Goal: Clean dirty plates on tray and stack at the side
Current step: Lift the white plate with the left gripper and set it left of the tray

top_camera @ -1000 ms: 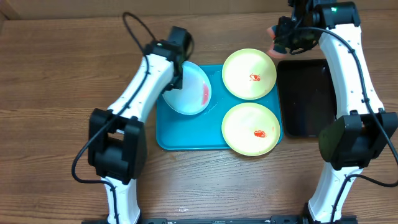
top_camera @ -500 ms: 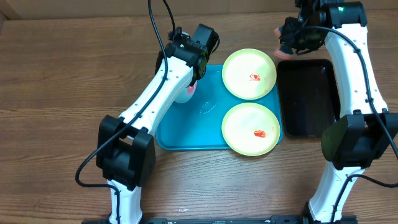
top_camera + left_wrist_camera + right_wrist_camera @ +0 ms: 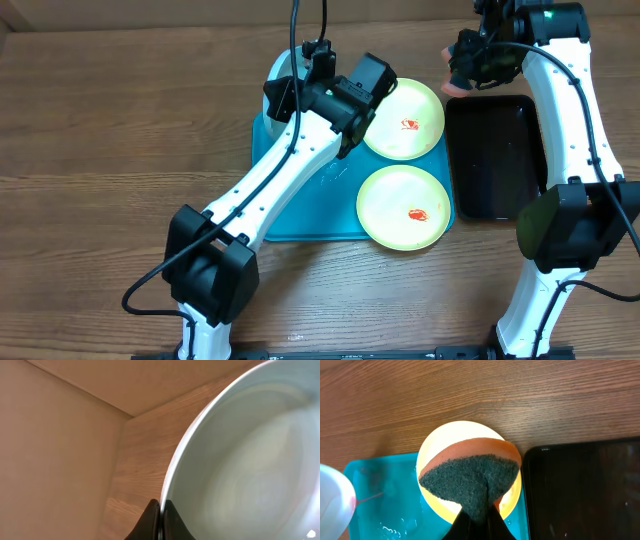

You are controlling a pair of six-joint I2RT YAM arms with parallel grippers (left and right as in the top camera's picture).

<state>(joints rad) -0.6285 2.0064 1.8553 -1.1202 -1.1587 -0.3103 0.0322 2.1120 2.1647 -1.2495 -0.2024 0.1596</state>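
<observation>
Clamping shut on the rim of the light-blue plate (image 3: 250, 460), your left gripper (image 3: 159, 519) holds it at the far left corner of the tray (image 3: 300, 215); your right gripper (image 3: 476, 519) pinches a sponge (image 3: 470, 472) just beside the far yellow-green plate (image 3: 402, 119), and the near yellow-green plate (image 3: 403, 207) lies on the tray, both red-smeared

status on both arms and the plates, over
Left fingers shut on blue-rimmed plate, held up near tray's far edge. Right fingers shut on sponge by far yellow-green plate. Near yellow-green plate on tray; both red-smeared. Left arm crosses tray.
</observation>
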